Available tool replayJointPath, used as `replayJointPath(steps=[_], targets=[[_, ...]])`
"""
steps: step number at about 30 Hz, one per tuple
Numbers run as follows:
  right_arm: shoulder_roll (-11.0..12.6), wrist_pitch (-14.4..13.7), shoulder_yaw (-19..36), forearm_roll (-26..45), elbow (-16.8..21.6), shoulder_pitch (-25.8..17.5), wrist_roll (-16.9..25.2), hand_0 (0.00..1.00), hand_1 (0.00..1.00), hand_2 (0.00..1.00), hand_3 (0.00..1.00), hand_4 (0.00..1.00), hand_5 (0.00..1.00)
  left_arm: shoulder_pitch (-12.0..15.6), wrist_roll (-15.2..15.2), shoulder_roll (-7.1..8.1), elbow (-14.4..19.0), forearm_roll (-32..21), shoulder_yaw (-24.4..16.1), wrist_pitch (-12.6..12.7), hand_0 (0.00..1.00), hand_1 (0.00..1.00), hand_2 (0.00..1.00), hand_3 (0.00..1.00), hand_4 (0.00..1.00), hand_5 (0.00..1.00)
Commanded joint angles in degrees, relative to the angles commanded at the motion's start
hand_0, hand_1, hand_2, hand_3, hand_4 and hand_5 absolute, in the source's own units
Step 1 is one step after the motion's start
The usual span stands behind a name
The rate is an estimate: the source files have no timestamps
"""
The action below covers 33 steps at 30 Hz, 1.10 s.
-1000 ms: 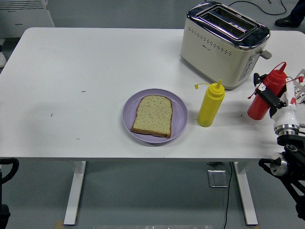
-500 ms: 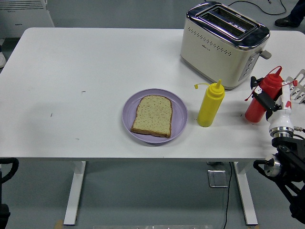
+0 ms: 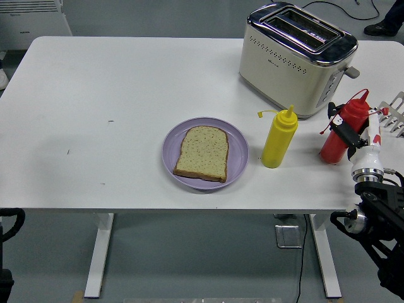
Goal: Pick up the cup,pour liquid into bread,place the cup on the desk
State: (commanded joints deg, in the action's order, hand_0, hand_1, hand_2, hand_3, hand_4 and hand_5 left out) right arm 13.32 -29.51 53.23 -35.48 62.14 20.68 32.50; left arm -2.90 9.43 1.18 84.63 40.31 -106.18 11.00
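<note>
A red squeeze bottle (image 3: 332, 147) stands near the table's right edge, almost upright, its base on or just above the white table (image 3: 95, 95). My right hand (image 3: 357, 130) comes in from the lower right and is shut on it, with a black finger (image 3: 341, 128) across its upper body. A slice of bread (image 3: 202, 153) lies on a purple plate (image 3: 237, 151) at the table's front middle. A yellow squeeze bottle (image 3: 278, 140) stands between the plate and the red bottle. My left arm (image 3: 7, 222) rests at the lower left corner, below the table.
A cream and chrome toaster (image 3: 293, 57) stands at the back right, just behind both bottles. A person's shoe (image 3: 385, 26) shows on the floor at the top right.
My right hand has moved left and down with the red bottle. The bottle is about as upright as before and is closer to the yellow bottle.
</note>
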Motion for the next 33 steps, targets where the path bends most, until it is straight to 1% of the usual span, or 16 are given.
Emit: replayJointPath(steps=[4,5,10,11,16,17,22,23,28,29,33], targets=[[-0.1,0.1,-0.5,0.1,-0.5,0.1,0.0,0.172,0.222,0.322,0.328,0.586,0.055,0.0,0.0,0.0,0.0,0.0,0.0,0.0,0.749,0.754,0.762,0.654,0.595,0.998],[-0.1,0.0,-0.7,0.1,-0.7,0.1,0.1,0.196,0.241,0.343,0.333,0.587,0.057,0.0,0.0,-0.01,0.0,0.0,0.0,0.0,0.75,0.754,0.762,0.654,0.595,0.998],[-0.4,0.1,-0.9,-0.1,-0.8,0.2,0.3,0.196,0.241,0.343,0.333,0.587,0.057,0.0,0.0,-0.01,0.0,0.0,0.0,0.0,0.75,0.754,0.762,0.654,0.595,0.998],[-0.4,0.1,-1.0,-0.3,-0.8,0.2,0.3,0.216,0.268,0.366,0.336,0.59,0.057,0.0,0.0,-0.01,0.0,0.0,0.0,0.0,0.75,0.754,0.762,0.654,0.596,0.998],[-0.4,0.0,-1.6,-0.8,-0.7,0.1,0.6,0.216,0.268,0.366,0.336,0.59,0.057,0.1,0.0,-0.02,0.0,0.0,0.0,0.0,0.75,0.754,0.762,0.654,0.596,0.998],[-0.4,-0.1,-1.7,-0.8,-0.6,0.0,0.8,0.234,0.287,0.389,0.337,0.596,0.057,0.1,0.0,-0.01,0.0,0.0,-0.1,0.0,0.749,0.754,0.762,0.654,0.596,0.998],[-0.5,-0.8,-2.6,-0.9,-0.5,-0.3,1.9,0.234,0.287,0.389,0.337,0.596,0.057,0.1,0.0,0.01,0.0,0.0,0.0,0.0,0.749,0.754,0.762,0.654,0.596,0.998],[-0.5,-1.0,-2.7,-0.9,-0.5,-0.3,2.2,0.263,0.332,0.418,0.388,0.608,0.065,0.1,0.0,0.02,0.0,0.0,0.0,0.0,0.75,0.754,0.762,0.654,0.596,0.998],[-0.4,-1.6,-3.3,-1.4,-0.5,-0.6,2.5,0.263,0.332,0.418,0.388,0.608,0.065,0.1,0.0,0.03,0.1,0.0,0.0,0.0,0.75,0.754,0.762,0.654,0.596,0.998],[-0.3,-1.7,-3.3,-1.4,-0.5,-0.8,2.5,0.378,0.444,0.495,0.505,0.628,0.082,0.1,0.0,0.02,0.1,0.0,0.0,0.0,0.75,0.754,0.762,0.654,0.596,0.998],[-0.1,-1.6,-3.2,-1.5,-0.3,-1.4,2.2,0.378,0.444,0.495,0.505,0.628,0.082,0.1,0.0,0.03,0.1,-0.1,0.0,0.0,0.75,0.754,0.762,0.654,0.596,0.998]])
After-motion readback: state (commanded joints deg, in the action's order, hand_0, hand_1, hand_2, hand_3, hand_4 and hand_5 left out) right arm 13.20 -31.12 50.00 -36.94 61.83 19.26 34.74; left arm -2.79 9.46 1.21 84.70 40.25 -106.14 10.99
